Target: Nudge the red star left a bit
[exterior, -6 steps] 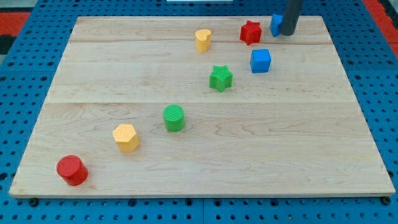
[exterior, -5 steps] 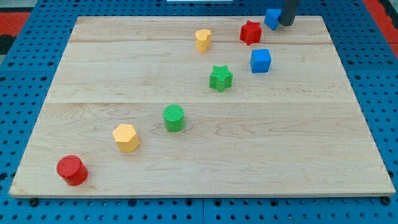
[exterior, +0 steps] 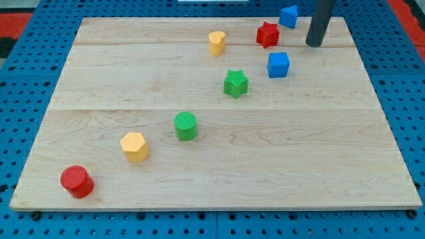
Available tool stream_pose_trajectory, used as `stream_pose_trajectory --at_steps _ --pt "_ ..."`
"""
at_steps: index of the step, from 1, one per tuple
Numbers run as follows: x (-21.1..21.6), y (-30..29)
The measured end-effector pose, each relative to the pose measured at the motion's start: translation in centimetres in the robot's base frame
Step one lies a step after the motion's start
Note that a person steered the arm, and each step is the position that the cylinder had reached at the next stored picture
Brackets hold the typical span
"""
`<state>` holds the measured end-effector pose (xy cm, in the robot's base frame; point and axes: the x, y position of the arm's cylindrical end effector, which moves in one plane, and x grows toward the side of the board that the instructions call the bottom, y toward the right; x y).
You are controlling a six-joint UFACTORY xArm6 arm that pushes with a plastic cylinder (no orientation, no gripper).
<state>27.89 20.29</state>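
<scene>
Camera view is showing the wooden board (exterior: 212,153) filling most of the frame, and my rod is coming down from the view's top right with my tip (exterior: 315,44) sitting on the wood near the top edge. Having no jaws, the rod is neither opening nor closing on anything; it is touching no block, standing apart from all of them.

Smaller things next. A blue cube (exterior: 278,64) is lying below and to the view's left of my tip, and a second blue block (exterior: 288,16) is sitting at the top edge, above and to the left. The red star (exterior: 267,34) is resting near the top edge, left of my tip and between those two blues. Further left a yellow block (exterior: 216,42) is standing, with the green star (exterior: 236,83) below.

The red star is looking small, rigid and light, so it is likely sliding easily but turning if caught on one point. I am judging the best contact to be its right side, centred, pushing toward the view's left.
</scene>
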Motion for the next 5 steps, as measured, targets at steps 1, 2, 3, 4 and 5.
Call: stream_pose_trajectory --at_steps 1,2,3,4,5 --pt "-0.1 1.5" --pt "-1.5 -1.9" --pt "-5.6 -3.2" --pt "-6.3 -10.7" --pt "-8.7 -13.1"
